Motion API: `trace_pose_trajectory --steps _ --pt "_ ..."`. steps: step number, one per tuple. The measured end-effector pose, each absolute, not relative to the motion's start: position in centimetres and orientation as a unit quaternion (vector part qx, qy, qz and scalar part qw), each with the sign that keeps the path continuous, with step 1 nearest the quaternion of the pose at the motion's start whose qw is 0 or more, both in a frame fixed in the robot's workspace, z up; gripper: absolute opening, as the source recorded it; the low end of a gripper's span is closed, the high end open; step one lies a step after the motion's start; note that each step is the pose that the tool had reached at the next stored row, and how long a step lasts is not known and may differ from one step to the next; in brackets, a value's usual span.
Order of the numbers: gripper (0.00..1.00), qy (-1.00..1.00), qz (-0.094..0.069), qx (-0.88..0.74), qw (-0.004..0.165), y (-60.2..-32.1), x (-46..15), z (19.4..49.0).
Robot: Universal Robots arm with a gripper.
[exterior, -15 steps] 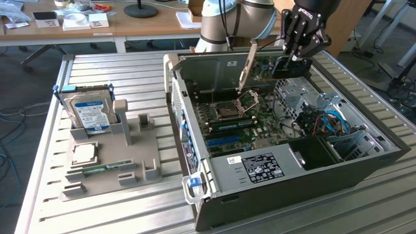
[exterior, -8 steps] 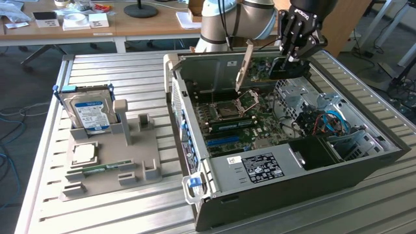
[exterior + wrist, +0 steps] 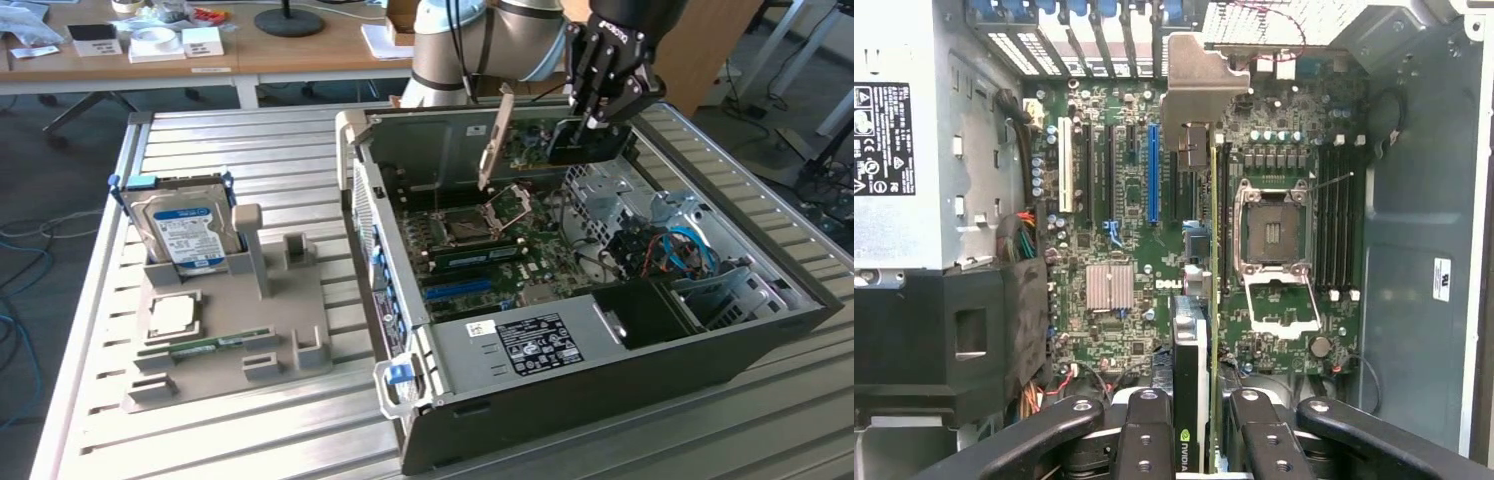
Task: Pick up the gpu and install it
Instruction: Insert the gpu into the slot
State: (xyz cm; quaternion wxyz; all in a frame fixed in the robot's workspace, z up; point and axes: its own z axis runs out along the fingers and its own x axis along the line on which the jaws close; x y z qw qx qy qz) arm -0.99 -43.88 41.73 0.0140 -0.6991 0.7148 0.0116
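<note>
The pale grey, round-jointed robot arm [image 3: 461,45] comes in from the far side of the exterior view. Its wrist is bent so that the black metal two-fingered pincer [image 3: 591,118] points steeply down, leaning a little toward the exterior view's left. The black linkage fingers [image 3: 1146,430] stand close together, clamped on the edge of the gpu [image 3: 1190,350], a thin green card with a black cooler.

Robotics lab: aluminium workbench [image 3: 227,150], cluttered desks [image 3: 307,55].
</note>
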Motion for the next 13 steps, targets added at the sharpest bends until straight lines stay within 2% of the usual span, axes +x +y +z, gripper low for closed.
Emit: trace_pose_trajectory --steps 13 --pt "0.26 0.715 0.016 -0.699 0.018 -43.9 -1.15 41.3"
